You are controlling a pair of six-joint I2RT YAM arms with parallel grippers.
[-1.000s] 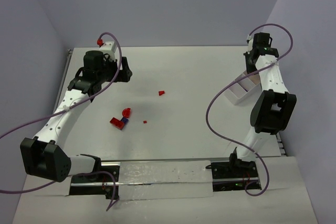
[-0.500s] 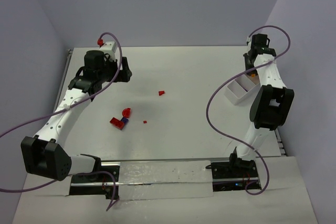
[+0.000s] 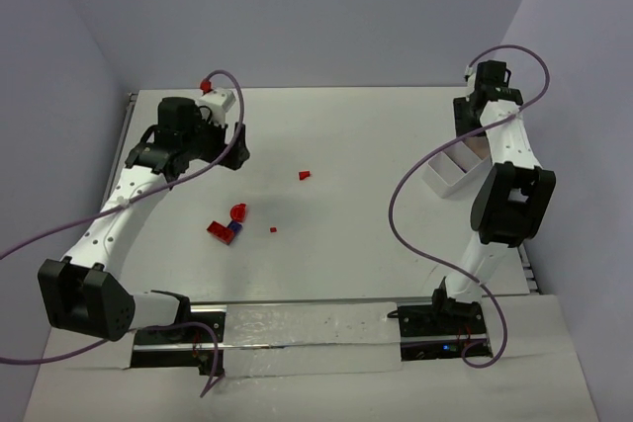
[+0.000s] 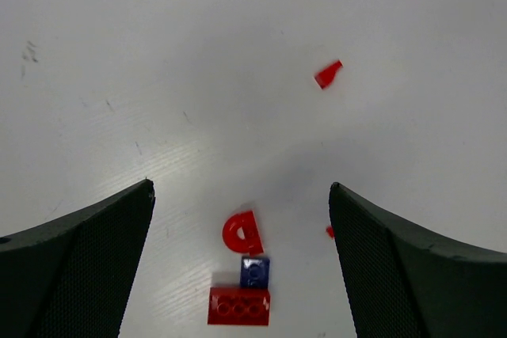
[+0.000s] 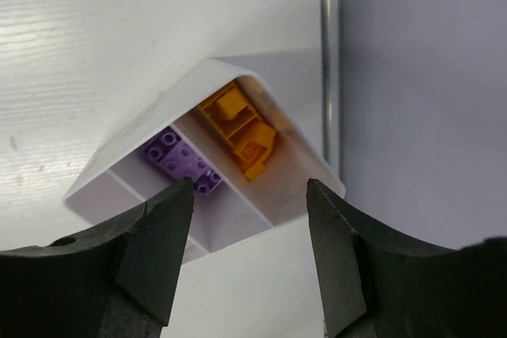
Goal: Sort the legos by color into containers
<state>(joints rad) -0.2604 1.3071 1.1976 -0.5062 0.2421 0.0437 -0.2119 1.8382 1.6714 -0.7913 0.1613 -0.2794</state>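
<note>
Several red legos lie mid-table: a half-round piece [image 3: 238, 211] [image 4: 242, 233], a flat brick [image 3: 216, 229] [image 4: 238, 306], a wedge [image 3: 305, 176] [image 4: 327, 74] and a tiny bit [image 3: 274, 229]. A small dark blue-purple brick [image 4: 254, 271] sits between the half-round and the flat brick. My left gripper [image 3: 235, 148] [image 4: 240, 187] hangs open above them, holding nothing. The containers [image 3: 447, 173] [image 5: 142, 148] stand at the right edge, with a purple lego [image 5: 182, 161] in one and an orange lego [image 5: 242, 136] in another. My right gripper [image 3: 467, 135] [image 5: 249, 184] hovers open over them, empty.
A metal rail [image 5: 329, 61] runs along the table's right edge just beyond the tubs, with the wall behind it. A round red knob [image 3: 206, 84] caps the left arm's wrist. Purple cables loop off both arms.
The right gripper has opened over the containers. The left wrist has turned slightly and its red knob has moved with it.
</note>
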